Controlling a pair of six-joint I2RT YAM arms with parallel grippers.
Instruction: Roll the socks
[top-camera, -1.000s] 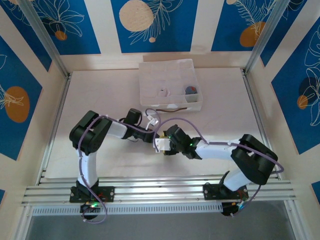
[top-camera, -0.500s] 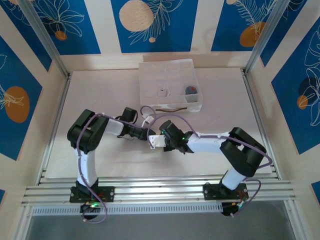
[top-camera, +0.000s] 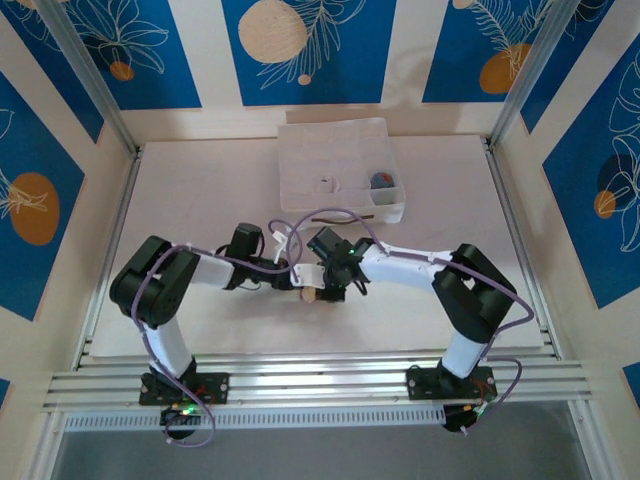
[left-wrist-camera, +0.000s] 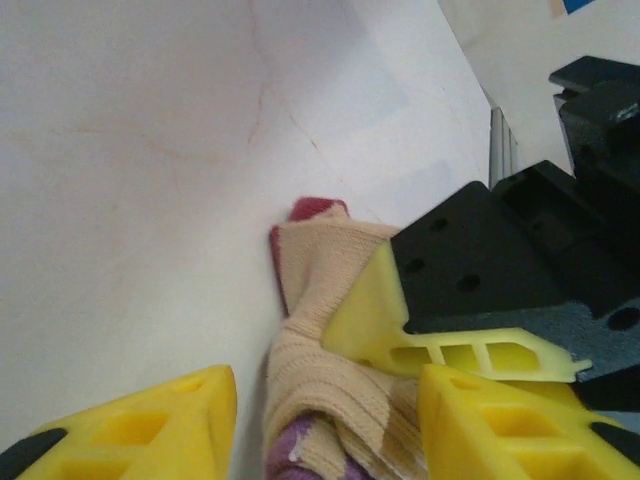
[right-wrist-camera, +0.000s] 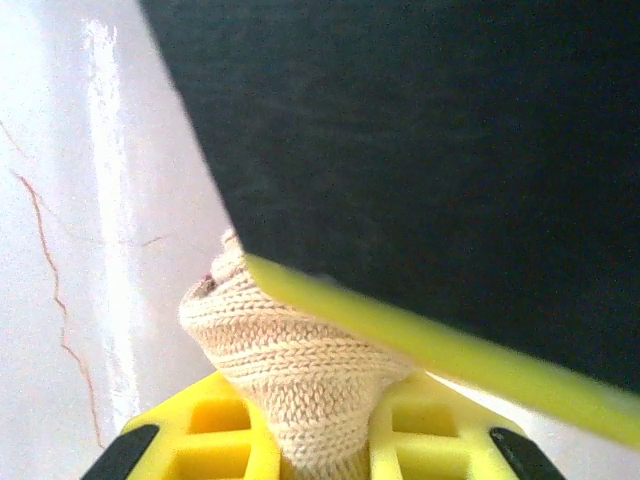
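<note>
Top: white sock (top-camera: 325, 184) and grey sock (top-camera: 381, 181) look rolled, in box (top-camera: 340, 130) compartments; tan sock (top-camera: 309, 294) mid-table.
Left wrist: left gripper (left-wrist-camera: 322, 390) half open, straddling tan sock, no grip.
Right wrist: right gripper (right-wrist-camera: 310, 405) pinches tan sock bundle. Likely last roll, nearly finished.

A white fabric compartment box (top-camera: 310, 160) sits at the table's (top-camera: 200, 200) far edge, near its middle. The white tabletop carries thin reddish hairline marks (right-wrist-camera: 56, 295). Aluminium rails (top-camera: 320, 378) run along the near edge; blue leaf-patterned panels (top-camera: 300, 50) stand behind
</note>
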